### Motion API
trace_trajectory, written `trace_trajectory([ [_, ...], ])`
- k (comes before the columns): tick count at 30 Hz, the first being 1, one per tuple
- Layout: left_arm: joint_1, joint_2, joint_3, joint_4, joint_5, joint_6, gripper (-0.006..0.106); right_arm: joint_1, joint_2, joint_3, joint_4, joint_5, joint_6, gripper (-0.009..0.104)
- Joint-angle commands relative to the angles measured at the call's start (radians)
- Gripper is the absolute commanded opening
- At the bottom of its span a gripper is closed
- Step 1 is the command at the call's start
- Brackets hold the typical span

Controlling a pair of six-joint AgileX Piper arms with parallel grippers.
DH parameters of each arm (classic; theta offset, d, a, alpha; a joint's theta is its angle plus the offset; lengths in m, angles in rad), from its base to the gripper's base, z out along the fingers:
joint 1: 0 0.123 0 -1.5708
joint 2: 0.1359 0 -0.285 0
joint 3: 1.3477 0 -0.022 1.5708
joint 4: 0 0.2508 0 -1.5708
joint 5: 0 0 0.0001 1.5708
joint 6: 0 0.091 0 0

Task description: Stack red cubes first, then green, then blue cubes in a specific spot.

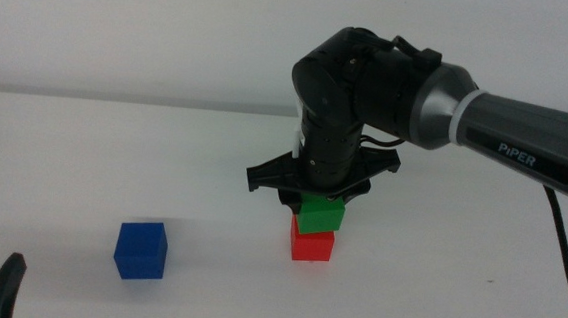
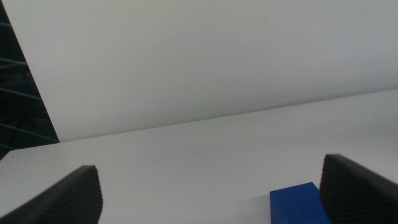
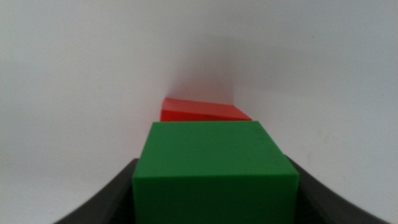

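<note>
Middle view: right gripper (image 1: 319, 197) down over the green cube (image 1: 320, 215), jaws closed on it, green sitting slightly askew atop the red cube (image 1: 312, 245) on the white desk (image 1: 455, 291). Blue cube (image 1: 141, 250) alone, well apart toward the left arm's side.

Left wrist view: left gripper (image 2: 211, 193) low over the desk, jaws wide apart, holding nothing, blue cube just beside one jaw.

Right wrist view: green gripped between the jaws, red partly visible beyond it.
</note>
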Motion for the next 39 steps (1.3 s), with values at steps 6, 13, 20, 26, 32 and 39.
trace_trajectory([
  [6,0.0,-0.04,0.042,-0.005,-0.013,-0.003,0.094,-0.001,0.0,0.004,0.005,-0.021,0.01,0.014],
  [13,0.0,-0.04,0.042,-0.005,-0.013,-0.003,0.094,-0.001,0.006,0.004,-0.002,-0.032,0.024,0.014],
  [20,0.0,-0.04,0.042,-0.005,-0.013,-0.003,0.094,-0.002,0.027,0.004,0.0,-0.026,0.026,0.014],
  [26,0.0,-0.04,0.042,-0.005,-0.013,-0.003,0.094,-0.007,0.029,0.004,0.0,-0.009,0.038,0.014],
  [32,0.0,-0.04,0.042,-0.005,-0.013,-0.003,0.094,-0.009,0.035,0.004,0.0,-0.014,0.043,0.02],
  [39,0.0,-0.04,0.042,-0.005,-0.013,-0.003,0.094,-0.013,0.05,0.005,0.001,-0.032,0.043,0.05],
])
